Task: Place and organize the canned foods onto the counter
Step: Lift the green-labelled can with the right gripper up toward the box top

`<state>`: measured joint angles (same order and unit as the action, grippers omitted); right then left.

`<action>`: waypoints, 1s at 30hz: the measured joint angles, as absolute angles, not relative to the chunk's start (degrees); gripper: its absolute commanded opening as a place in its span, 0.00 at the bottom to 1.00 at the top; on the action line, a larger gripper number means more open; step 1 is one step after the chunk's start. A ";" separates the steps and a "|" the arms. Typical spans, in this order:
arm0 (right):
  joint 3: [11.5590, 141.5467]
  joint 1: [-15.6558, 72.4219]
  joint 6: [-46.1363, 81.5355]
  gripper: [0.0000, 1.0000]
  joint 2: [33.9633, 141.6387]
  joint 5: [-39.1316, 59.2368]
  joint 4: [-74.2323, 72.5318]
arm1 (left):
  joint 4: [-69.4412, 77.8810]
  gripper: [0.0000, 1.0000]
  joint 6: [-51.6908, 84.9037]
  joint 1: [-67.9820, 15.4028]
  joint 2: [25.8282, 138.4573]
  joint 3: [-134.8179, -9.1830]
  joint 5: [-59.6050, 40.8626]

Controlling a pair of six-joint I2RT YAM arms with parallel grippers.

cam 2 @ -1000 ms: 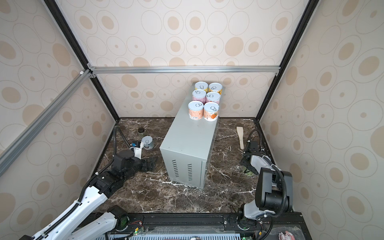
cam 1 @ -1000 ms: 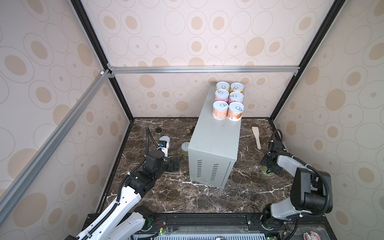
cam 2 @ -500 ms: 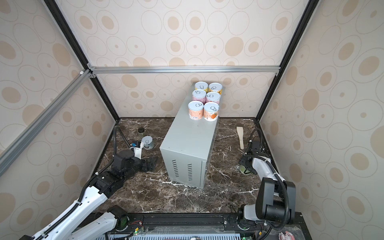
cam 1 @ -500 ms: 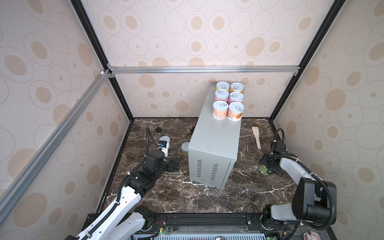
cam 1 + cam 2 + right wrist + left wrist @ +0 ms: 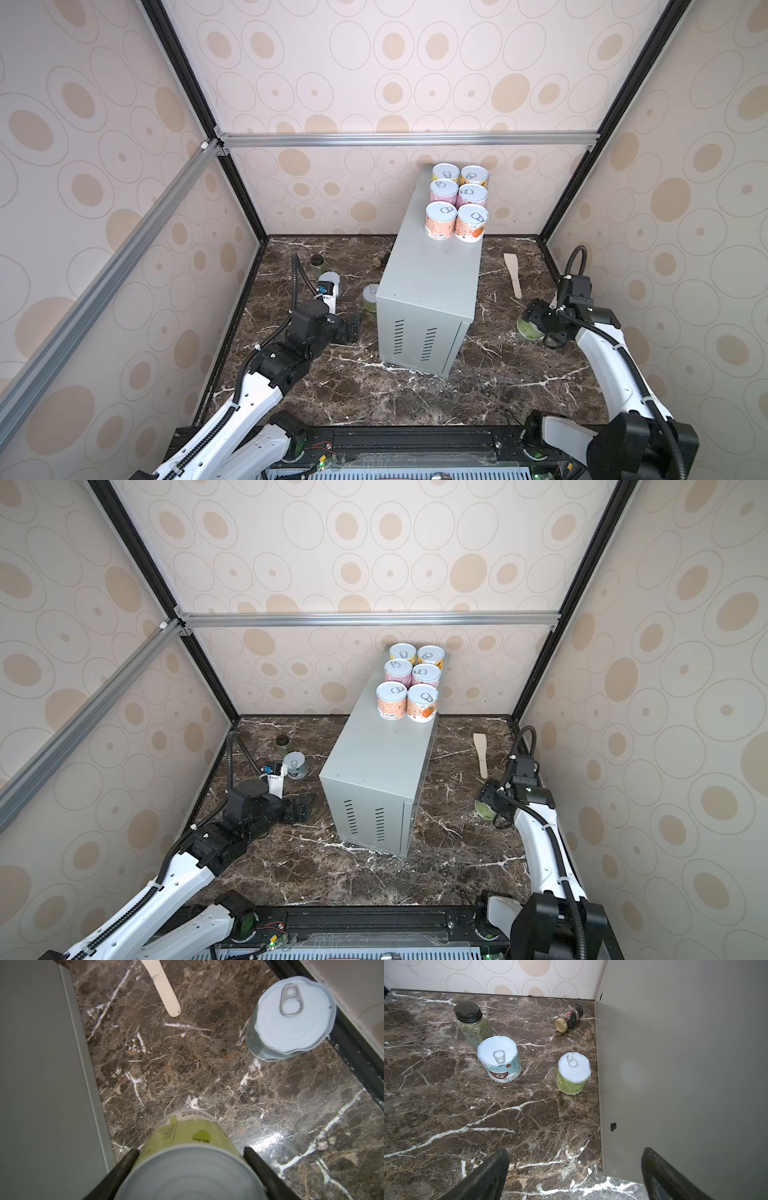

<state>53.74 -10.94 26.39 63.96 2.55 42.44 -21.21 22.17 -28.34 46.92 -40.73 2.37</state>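
– Six cans point(image 5: 424, 675) stand on the grey counter point(image 5: 432, 282), right?
– Yes, at its far end, in two rows of three. Two yellow cans point(image 5: 445, 173) are farthest, two pink cans point(image 5: 444, 192) in the middle, two orange cans point(image 5: 440, 222) nearest.
– How many are down on the brown floor point(image 5: 374, 395)?
– Three. On the left stand one white-blue can point(image 5: 499, 1061) and one left green can point(image 5: 574, 1076), which is just beside the counter's side. On the right is one bluish can point(image 5: 291, 1018) close to the right wall.
– What does the right gripper point(image 5: 191, 1151) do?
– Its two fingers squeeze the right green can, one on each side. I cannot tell if the can is off the floor.
– And the left gripper point(image 5: 575, 1152)?
– Its fingers are wide apart and hold nothing. It hangs low by the counter's near left corner. The two left cans are farther back.
– Anything else?
– One jar point(image 5: 471, 1022) with a black lid stands just behind the white-blue can. One small bottle point(image 5: 569, 1019) lies on its side far back. One wooden spatula point(image 5: 513, 274) lies on the right.
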 measured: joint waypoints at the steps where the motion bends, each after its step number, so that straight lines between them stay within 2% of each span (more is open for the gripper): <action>1: 54.46 -10.94 26.22 0.52 62.89 3.51 43.35 | -21.12 0.99 22.20 -28.34 46.89 -40.73 2.35; 11: 68.27 -10.55 22.79 0.52 57.14 10.31 55.44 | -21.41 0.99 22.33 -28.34 45.21 -40.75 1.54; 30: 95.18 2.33 19.92 0.51 55.70 12.99 74.02 | -25.50 0.99 22.70 -28.34 44.95 -49.45 2.24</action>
